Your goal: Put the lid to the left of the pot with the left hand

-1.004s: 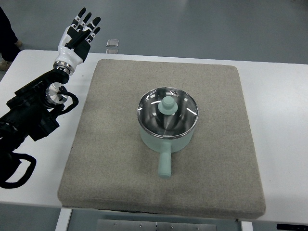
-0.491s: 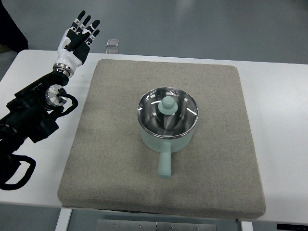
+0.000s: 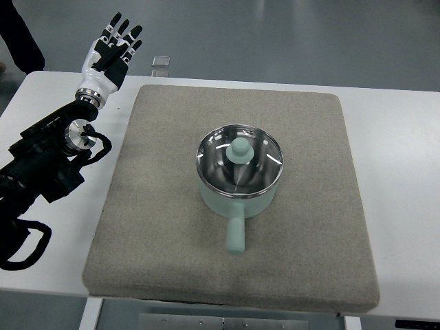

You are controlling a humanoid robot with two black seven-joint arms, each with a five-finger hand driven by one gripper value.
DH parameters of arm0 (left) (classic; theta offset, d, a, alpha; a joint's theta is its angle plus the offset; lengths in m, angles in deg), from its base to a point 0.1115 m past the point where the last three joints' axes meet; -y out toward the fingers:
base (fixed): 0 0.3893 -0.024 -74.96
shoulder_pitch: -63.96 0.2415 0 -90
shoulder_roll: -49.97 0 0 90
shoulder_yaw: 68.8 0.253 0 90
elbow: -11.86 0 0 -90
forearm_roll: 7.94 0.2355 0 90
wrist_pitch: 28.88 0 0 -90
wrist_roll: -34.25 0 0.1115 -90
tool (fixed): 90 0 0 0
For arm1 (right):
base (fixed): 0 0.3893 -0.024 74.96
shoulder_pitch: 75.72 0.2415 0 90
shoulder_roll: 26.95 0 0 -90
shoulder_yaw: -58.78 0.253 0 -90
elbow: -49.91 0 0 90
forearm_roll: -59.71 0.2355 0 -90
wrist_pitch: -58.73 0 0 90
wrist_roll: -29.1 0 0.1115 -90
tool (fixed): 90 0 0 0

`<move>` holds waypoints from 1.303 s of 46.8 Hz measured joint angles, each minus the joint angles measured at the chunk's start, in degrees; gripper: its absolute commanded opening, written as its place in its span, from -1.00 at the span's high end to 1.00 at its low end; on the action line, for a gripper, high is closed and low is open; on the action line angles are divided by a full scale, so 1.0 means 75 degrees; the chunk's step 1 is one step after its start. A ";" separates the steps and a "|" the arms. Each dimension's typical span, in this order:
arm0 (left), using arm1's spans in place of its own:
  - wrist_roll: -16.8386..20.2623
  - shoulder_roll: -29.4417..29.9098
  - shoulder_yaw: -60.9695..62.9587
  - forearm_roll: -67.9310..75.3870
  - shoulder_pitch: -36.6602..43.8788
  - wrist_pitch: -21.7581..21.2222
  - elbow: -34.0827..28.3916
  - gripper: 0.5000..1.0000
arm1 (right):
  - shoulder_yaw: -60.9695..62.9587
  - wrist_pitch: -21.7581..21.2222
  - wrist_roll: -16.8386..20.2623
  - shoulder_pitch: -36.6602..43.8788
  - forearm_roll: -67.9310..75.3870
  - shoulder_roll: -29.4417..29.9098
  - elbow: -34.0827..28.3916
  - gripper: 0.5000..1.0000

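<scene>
A pale green pot [image 3: 239, 196] stands near the middle of a grey felt mat [image 3: 165, 206], its handle pointing toward the near edge. A glass lid [image 3: 239, 166] with a pale green knob sits on the pot. My left hand [image 3: 112, 49] is raised over the table's far left corner, well away from the pot, fingers spread and holding nothing. Its black arm runs in from the left edge. The right arm is out of view.
The mat lies on a white table [image 3: 405, 206]. A small metal square [image 3: 161, 62] sits on the floor beyond the table's far edge. A person's dark leg [image 3: 20, 34] shows at the top left corner.
My left hand has barely shifted. The person at the top left has moved their leg further into view.
</scene>
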 measured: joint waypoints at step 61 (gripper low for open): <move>-0.0094 0.1491 0.2889 0.2608 -0.2109 -0.0023 0.2943 -0.97 | 0.0000 0.0000 0.0000 0.0001 0.0001 0.0000 0.0000 -0.69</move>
